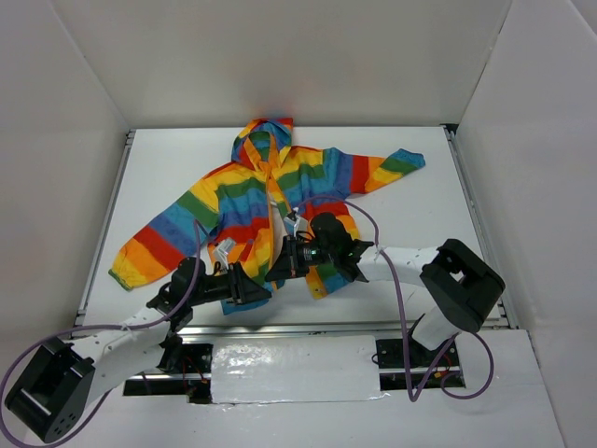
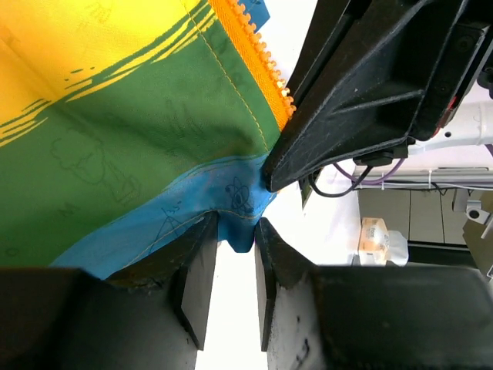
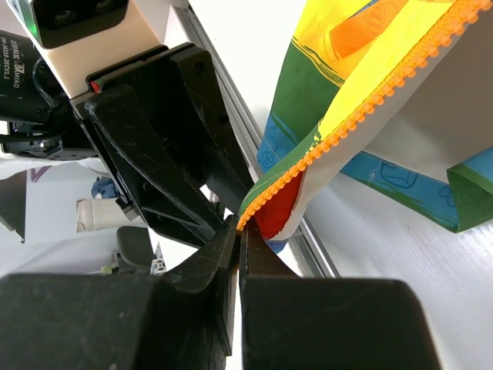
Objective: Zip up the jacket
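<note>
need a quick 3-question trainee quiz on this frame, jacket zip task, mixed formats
1. True or false: the jacket is already fully zipped.
2. The right gripper is shut on which part? A) a sleeve cuff B) the hood C) the orange zipper edge near the hem
3. Fill in: the hem stripe reaching between the left gripper fingers is ____.
Key: 1 false, the front lies open; 2 C; 3 blue.

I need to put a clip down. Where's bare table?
Bare table: right of the jacket, nearer than its right sleeve, and in the far left corner beyond the left sleeve. Crowded at the near hem, where left gripper and right gripper meet.
</note>
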Available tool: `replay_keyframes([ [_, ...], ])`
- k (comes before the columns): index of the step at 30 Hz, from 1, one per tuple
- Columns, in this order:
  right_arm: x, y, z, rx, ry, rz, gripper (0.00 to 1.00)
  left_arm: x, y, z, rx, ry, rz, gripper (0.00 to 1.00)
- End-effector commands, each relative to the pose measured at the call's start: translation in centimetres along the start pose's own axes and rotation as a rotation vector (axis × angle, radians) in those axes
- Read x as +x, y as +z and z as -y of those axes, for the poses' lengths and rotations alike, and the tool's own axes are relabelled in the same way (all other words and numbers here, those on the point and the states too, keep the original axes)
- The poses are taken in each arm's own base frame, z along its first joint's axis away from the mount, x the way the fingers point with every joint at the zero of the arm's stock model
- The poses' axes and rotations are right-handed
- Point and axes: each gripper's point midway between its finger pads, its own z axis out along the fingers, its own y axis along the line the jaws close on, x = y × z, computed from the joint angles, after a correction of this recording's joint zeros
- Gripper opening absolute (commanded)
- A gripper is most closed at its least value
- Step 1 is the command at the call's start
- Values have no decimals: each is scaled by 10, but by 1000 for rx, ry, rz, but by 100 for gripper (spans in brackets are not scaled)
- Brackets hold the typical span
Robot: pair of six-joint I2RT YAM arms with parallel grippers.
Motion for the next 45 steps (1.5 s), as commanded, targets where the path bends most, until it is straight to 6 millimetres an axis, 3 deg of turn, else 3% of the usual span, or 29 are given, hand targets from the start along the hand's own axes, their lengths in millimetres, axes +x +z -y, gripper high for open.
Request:
replay_keyframes([
  [1,-18,-5,-23,-44,-65,45,0,-11,3,10,41,75,43,38],
  [9,-15,-4,-17,-31,-65,38,0,-18,3,18,56,94,58,53],
  [23,-10,-3,-14,-36,-54,24,0,-22,3,23,83,98,81,48],
  [29,-11,-3,-13,-29,-51,25,0,-21,4,24,96,97,76,37],
  [32,-11,-2,-12,-26,-49,22,0,-20,4,24,95,101,74,25],
  [40,-13,2,-7,6,-24,13,0,-20,3,23,89,108,72,12],
  [41,-13,2,-7,4,-20,8,1,-20,3,23,87,106,71,6],
  [42,-11,2,-7,5,-17,4,14,-20,4,24,89,106,69,3],
  [45,-11,0,-9,3,-21,6,35,-20,6,21,73,91,66,0],
])
